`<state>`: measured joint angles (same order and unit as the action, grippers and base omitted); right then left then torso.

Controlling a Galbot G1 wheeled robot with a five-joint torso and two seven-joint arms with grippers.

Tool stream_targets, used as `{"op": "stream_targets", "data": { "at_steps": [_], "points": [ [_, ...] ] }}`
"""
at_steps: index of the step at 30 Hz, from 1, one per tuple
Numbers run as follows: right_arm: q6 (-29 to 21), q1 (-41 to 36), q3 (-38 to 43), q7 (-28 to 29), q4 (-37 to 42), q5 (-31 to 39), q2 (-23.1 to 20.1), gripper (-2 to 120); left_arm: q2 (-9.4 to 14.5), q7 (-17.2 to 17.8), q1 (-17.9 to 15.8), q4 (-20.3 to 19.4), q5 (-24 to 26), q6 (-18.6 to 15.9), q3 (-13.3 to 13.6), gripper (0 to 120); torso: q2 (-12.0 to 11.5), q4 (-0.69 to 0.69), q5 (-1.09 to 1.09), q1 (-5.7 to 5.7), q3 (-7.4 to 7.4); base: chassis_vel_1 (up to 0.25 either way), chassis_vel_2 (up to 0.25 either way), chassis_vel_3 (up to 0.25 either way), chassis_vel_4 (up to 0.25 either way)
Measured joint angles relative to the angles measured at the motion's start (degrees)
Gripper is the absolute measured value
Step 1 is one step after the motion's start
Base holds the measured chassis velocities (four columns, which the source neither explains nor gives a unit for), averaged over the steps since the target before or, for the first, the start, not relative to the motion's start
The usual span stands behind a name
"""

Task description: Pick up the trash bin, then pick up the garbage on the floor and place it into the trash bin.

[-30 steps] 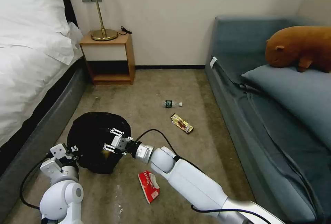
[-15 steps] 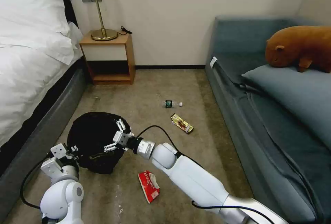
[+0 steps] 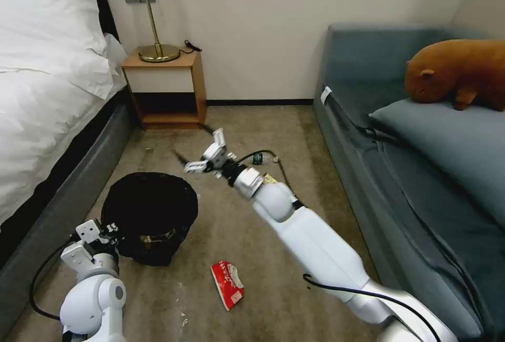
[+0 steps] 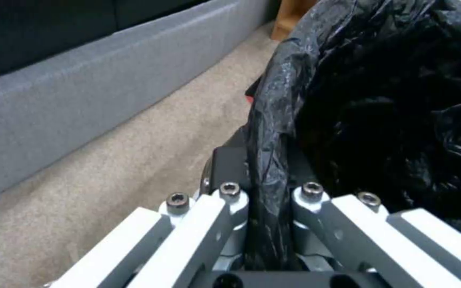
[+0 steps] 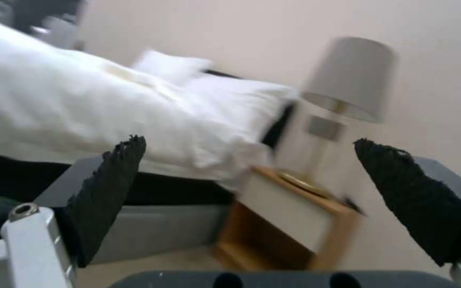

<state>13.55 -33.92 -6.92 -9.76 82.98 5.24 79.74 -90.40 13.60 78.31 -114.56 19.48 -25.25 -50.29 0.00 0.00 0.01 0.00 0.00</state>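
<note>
Left gripper (image 4: 265, 224) clamped on rim of small round black-lined trash bin (image 3: 150, 215), low near bed. Right gripper (image 3: 208, 155) spread, empty, raised above carpet. Red-and-white packet (image 3: 228, 283) on floor. Risk: thin liner slips, bin tilts.

No text, brand or number can be read. The red-and-white packet (image 3: 227, 284) on the near floor (image 3: 273, 289) carries white markings, and the far bottle (image 3: 261, 159) a green label, both too small to make out.
</note>
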Motion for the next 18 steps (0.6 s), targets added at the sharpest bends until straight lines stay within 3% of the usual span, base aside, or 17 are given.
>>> {"op": "stream_targets", "data": {
  "at_steps": [11,16,18],
  "points": [
    [-9.5,-9.7,7.8,5.9,4.5,3.7,-3.5,100,0.4,-0.1,0.1,0.0,0.3,0.0,-0.1,4,0.0,-0.01,0.01,0.0,0.0,0.0,0.0,0.0,0.0],
    [-9.8,-14.2,9.4,6.2,4.4,3.8,-4.0,100,0.3,-0.1,0.2,-0.1,0.4,0.0,0.1,4,0.0,-0.01,0.0,0.0,0.0,0.0,0.0,0.0,0.0],
    [-9.1,-16.9,10.7,3.6,4.4,3.6,-3.9,100,0.3,-0.2,0.6,0.0,0.4,0.1,0.2,4,0.0,0.0,0.0,0.0,0.0,0.0,0.0,0.0,0.0]
  ]
}}
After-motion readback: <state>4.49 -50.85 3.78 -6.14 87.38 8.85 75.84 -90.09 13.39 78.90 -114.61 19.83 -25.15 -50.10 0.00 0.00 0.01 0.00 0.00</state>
